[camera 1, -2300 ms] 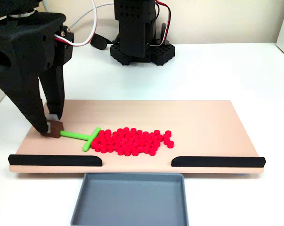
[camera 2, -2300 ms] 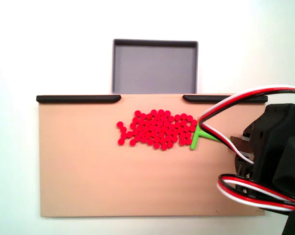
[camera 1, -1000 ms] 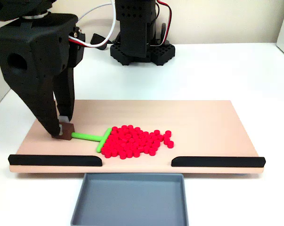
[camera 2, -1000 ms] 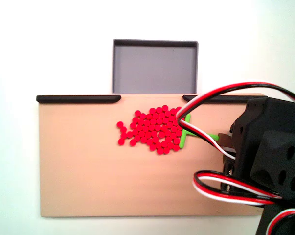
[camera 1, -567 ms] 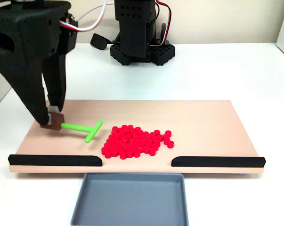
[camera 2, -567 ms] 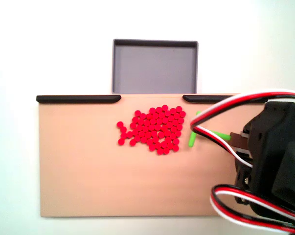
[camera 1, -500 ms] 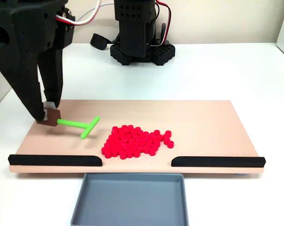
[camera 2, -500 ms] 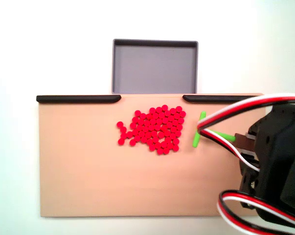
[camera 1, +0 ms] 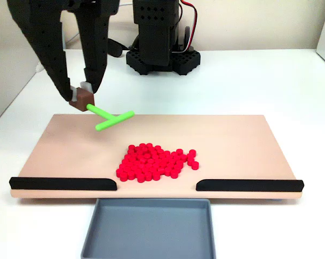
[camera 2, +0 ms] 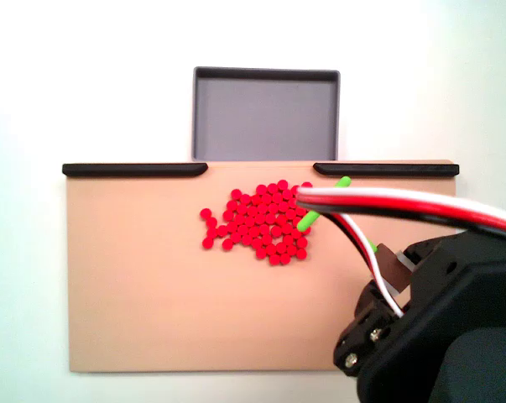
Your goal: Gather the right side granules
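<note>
Near the front middle of the wooden board (camera 1: pixel 232 140), the red granules (camera 1: pixel 156 162) lie packed in one tight patch, just behind the gap between the two black rails (camera 1: pixel 63 183); in the other fixed view the same patch (camera 2: pixel 259 219) sits close to the gap that opens toward the grey tray (camera 2: pixel 266 113). A few pellets at one edge sit slightly loose from the rest. Above and behind the patch, the green T-shaped tool (camera 1: pixel 110 118) hangs in the air, clear of the board and of every pellet, its crossbar tilted. The gripper (camera 1: pixel 81 96) is closed on the brown block at the end of the tool's stem, so it has a firm hold of the tool. Judging from this, one sweep looks finished and the tool is being carried to a new start. The next move probably calls for lowering the crossbar flat onto the board beside the looser edge, then pushing inward without riding over the pellets.
</note>
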